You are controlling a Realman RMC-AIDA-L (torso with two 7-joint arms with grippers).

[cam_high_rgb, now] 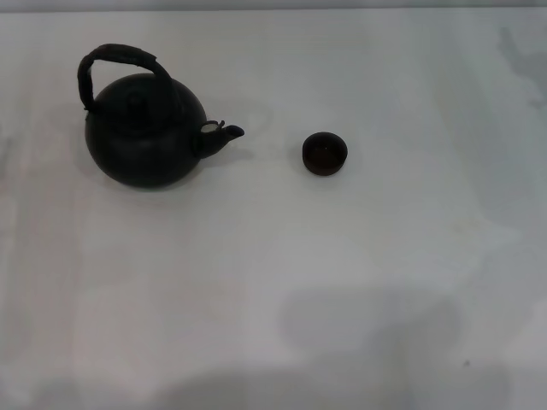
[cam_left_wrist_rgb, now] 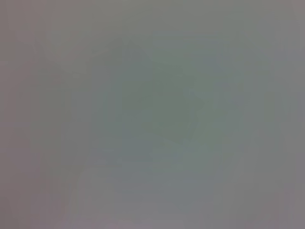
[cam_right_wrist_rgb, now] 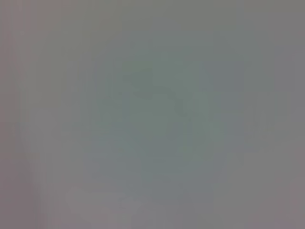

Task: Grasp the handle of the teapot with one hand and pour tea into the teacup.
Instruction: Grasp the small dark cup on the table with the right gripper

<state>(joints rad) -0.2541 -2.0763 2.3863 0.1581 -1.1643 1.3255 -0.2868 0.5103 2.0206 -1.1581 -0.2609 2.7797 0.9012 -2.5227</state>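
The teapot (cam_high_rgb: 147, 132) is a large round matte black pot standing upright at the far left of the white table in the head view. Its thick black arched handle (cam_high_rgb: 115, 58) loops over the top. Its short spout (cam_high_rgb: 224, 133) points right toward the teacup (cam_high_rgb: 325, 154), a tiny dark handleless cup standing a little apart to the right. Neither gripper nor arm shows in the head view. Both wrist views show only a plain grey surface with no object and no fingers.
The white table (cam_high_rgb: 273, 282) stretches wide in front of and to the right of the two objects. Soft shadows lie on it near the front edge.
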